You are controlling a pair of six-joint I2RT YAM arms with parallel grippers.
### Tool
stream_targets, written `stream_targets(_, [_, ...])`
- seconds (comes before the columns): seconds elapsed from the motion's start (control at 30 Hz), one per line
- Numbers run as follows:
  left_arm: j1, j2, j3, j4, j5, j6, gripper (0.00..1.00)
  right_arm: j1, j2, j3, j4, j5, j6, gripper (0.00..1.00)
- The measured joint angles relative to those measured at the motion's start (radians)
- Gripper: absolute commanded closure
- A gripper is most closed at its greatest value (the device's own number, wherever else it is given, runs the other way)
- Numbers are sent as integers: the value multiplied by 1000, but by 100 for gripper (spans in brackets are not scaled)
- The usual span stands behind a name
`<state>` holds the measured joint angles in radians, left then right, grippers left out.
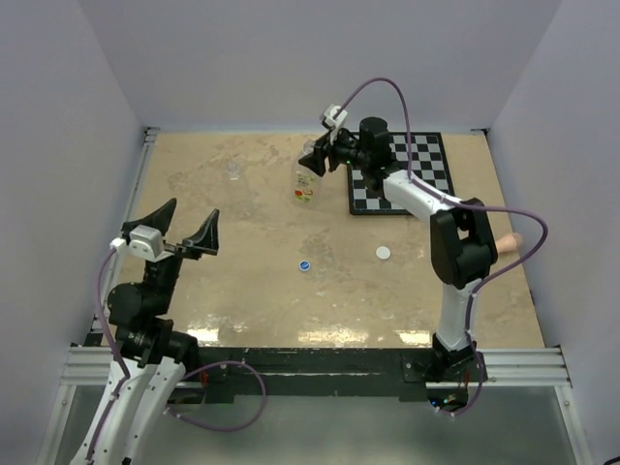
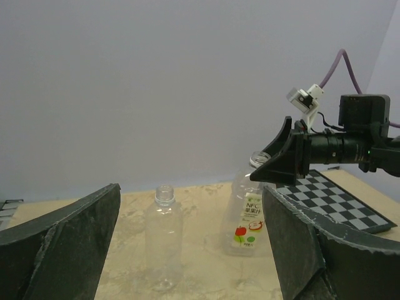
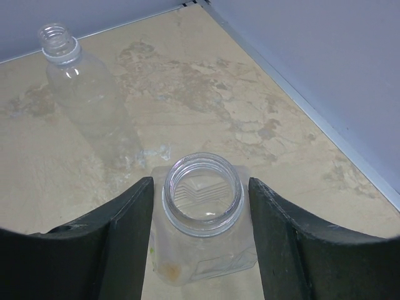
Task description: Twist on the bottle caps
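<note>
The labelled clear bottle (image 1: 305, 184) stands upright at the back middle, uncapped. My right gripper (image 1: 316, 157) straddles its open neck (image 3: 202, 194); the jaws are closed on the neck, gripping the bottle. The plain clear bottle (image 1: 233, 171) stands to its left, also uncapped, and appears in the wrist views (image 2: 164, 244) (image 3: 87, 94). The blue cap (image 1: 304, 263) and the white cap (image 1: 384, 252) lie flat on the table nearer the front. My left gripper (image 1: 182, 225) hovers wide open at the front left, holding nothing, facing both bottles.
A black-and-white chessboard (image 1: 402, 174) lies at the back right under the right arm. A pinkish stick (image 1: 511, 242) rests at the right edge. Walls close the table on the left, back and right.
</note>
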<state>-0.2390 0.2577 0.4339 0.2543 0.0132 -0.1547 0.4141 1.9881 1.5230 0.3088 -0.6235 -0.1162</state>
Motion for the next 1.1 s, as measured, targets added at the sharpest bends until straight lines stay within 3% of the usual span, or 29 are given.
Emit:
stream_targets(0.2, [0,76,-6,33,76,3,0,0,-89,-56,-1,4,14,86])
stream_targets(0.37, [-5,233,3,46,131,11,0,2,-173,-85,-3,26,49,90])
stream_targets(0.53, [-37,513,175,-46,192,32,0,13,-244,-108,-17,80,93,92])
stream_targets(0.63, [-121,614,247,-56,180,92,0,25,-285,-130,-34,121,142,92])
stream_targets(0.83, [-258,660,238,23,140,206,0,37,-355,-178,-73,167,248,93])
stream_targets(1.1, [-315,755,216,139,87,283,0,59,-460,-224,-105,218,368,94])
